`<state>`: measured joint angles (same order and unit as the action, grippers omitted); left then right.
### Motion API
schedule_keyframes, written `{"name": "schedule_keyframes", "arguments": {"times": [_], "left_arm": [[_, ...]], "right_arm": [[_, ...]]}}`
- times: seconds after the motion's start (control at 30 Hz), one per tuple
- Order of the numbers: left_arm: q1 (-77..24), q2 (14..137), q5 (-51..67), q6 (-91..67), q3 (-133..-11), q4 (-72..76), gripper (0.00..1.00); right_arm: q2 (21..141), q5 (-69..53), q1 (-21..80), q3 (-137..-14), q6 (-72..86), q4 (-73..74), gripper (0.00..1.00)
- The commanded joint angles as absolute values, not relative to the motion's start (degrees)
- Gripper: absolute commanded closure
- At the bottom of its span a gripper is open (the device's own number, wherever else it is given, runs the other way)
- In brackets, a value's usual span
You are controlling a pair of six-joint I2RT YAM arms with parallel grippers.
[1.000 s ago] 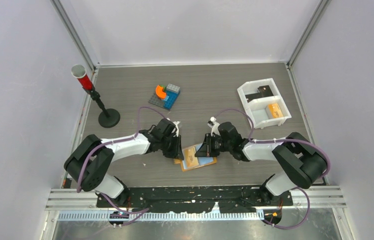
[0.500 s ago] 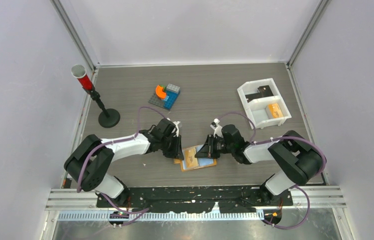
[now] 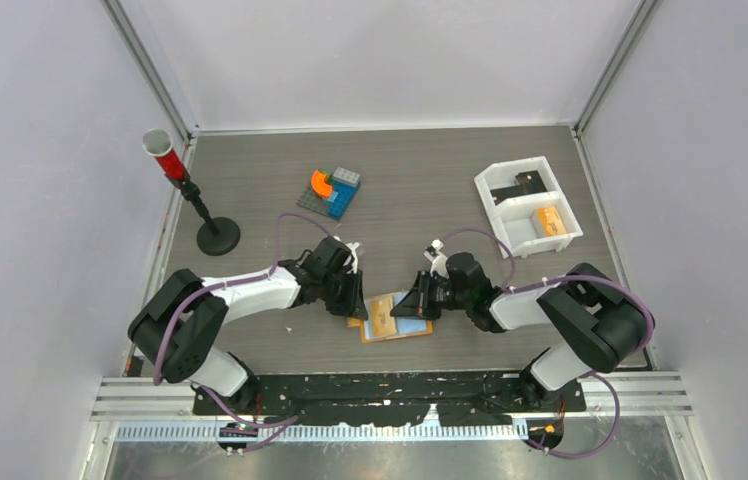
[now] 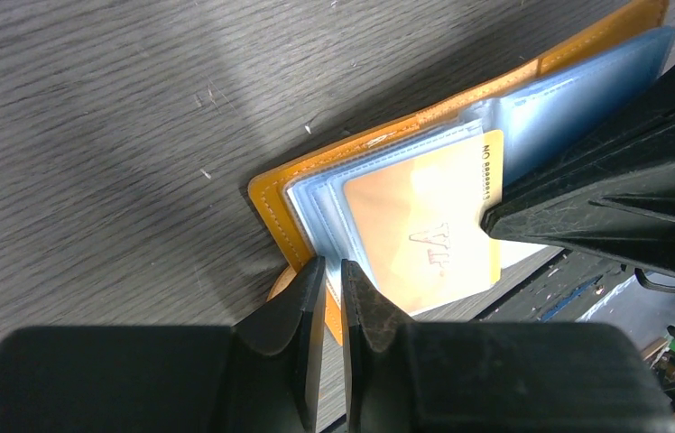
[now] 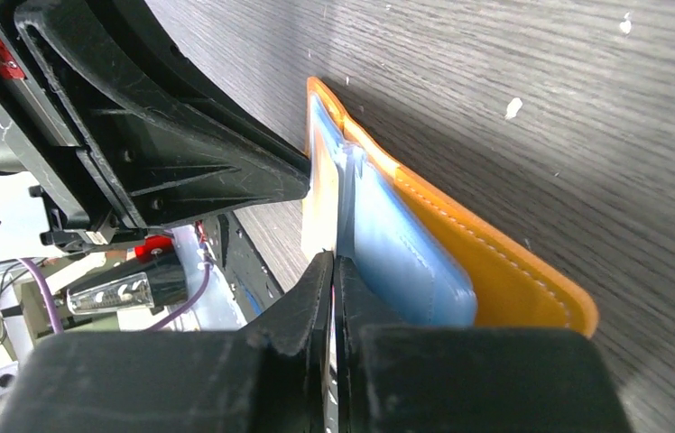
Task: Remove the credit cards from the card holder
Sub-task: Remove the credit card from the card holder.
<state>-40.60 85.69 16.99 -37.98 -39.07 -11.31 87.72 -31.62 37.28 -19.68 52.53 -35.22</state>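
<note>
The tan-orange card holder (image 3: 388, 324) lies open on the table between my arms, its pale blue sleeves (image 4: 550, 108) fanned out. My left gripper (image 3: 355, 303) is shut on the holder's left edge; the left wrist view (image 4: 332, 268) shows orange cover and sleeve edge between its fingers. A pale orange card (image 4: 424, 236) with a printed number sits in the top sleeve. My right gripper (image 3: 403, 305) is shut on that card's thin edge next to the blue sleeves (image 5: 397, 257), as the right wrist view (image 5: 334, 263) shows. No dark grey-black card shows in the holder.
A white two-compartment tray (image 3: 493, 212) stands at the back right, with a small orange block (image 3: 549, 221) in one compartment and a dark flat thing (image 3: 527, 181) in the other. Toy bricks (image 3: 332, 190) and a black stand with a red cup (image 3: 163, 152) stand at the back left.
My right wrist has shifted slightly to the right and nearer. The left arm and the holder have hardly moved.
</note>
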Motion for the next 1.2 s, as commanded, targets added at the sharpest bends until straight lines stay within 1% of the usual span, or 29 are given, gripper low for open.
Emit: {"name": "schedule_keyframes", "arguments": {"times": [0.0, 0.07, 0.17, 0.2, 0.23, 0.27, 0.3, 0.37, 0.47, 0.6, 0.67, 0.77, 0.87, 1.0, 1.1, 1.17], "left_arm": [[-40.3, 86.1, 10.6, -35.4, -37.2, -11.9, 0.85], [-40.3, 86.1, 10.7, -35.4, -37.3, -11.7, 0.85], [-40.4, 86.4, 10.6, -35.4, -37.6, -12.1, 0.85], [-40.3, 86.5, 10.6, -35.3, -37.7, -12.2, 0.85], [-40.4, 86.6, 10.5, -35.3, -37.8, -12.4, 0.85], [-40.3, 86.5, 10.5, -35.2, -37.9, -12.3, 0.85], [-40.4, 86.5, 10.5, -35.2, -37.9, -12.4, 0.85], [-40.3, 86.5, 10.5, -35.2, -37.9, -12.3, 0.85], [-40.4, 86.3, 10.6, -35.3, -37.8, -12.0, 0.85], [-40.3, 86.1, 10.7, -35.3, -37.9, -12.0, 0.85], [-40.4, 86.1, 10.6, -35.2, -38.2, -12.3, 0.85], [-40.3, 86.1, 10.8, -34.7, -38.8, -13.3, 0.85], [-40.3, 84.9, 11.9, -34.3, -39.7, -14.7, 0.85], [-40.3, 80.7, 15.0, -33.8, -42.1, -18.0, 0.77], [-40.3, 77.2, 18.2, -33.0, -44.8, -20.2, 0.66], [-40.4, 75.3, 20.4, -32.3, -46.7, -21.6, 0.59]], "right_arm": [[85.2, -31.7, 37.2, -19.0, 54.2, -38.2, 0.94], [84.5, -31.3, 37.1, -18.3, 55.2, -39.1, 0.95], [82.4, -30.1, 37.0, -18.4, 55.1, -35.6, 0.94], [81.9, -29.8, 36.9, -18.5, 54.8, -34.9, 0.92], [80.9, -29.8, 36.9, -18.6, 54.2, -33.7, 0.86], [80.4, -29.7, 36.9, -18.7, 54.1, -33.2, 0.85], [79.6, -29.8, 36.9, -18.7, 53.7, -32.9, 0.91], [79.2, -30.8, 36.9, -18.3, 54.3, -34.3, 0.94], [79.2, -31.2, 36.9, -17.6, 56.1, -35.9, 0.95], [78.0, -29.4, 36.9, -17.5, 55.0, -33.0, 0.95], [76.0, -27.8, 36.6, -17.8, 53.3, -29.1, 0.95], [71.3, -23.5, 36.0, -18.4, 49.7, -19.4, 0.95], [65.5, -23.5, 35.4, -19.2, 46.2, -14.8, 0.95], [59.7, -23.9, 34.7, -21.5, 41.7, -6.1, 0.95], [56.5, -25.2, 34.1, -23.4, 38.9, -1.3, 0.95], [54.8, -26.3, 33.9, -25.0, 36.6, 2.9, 0.95]]}}
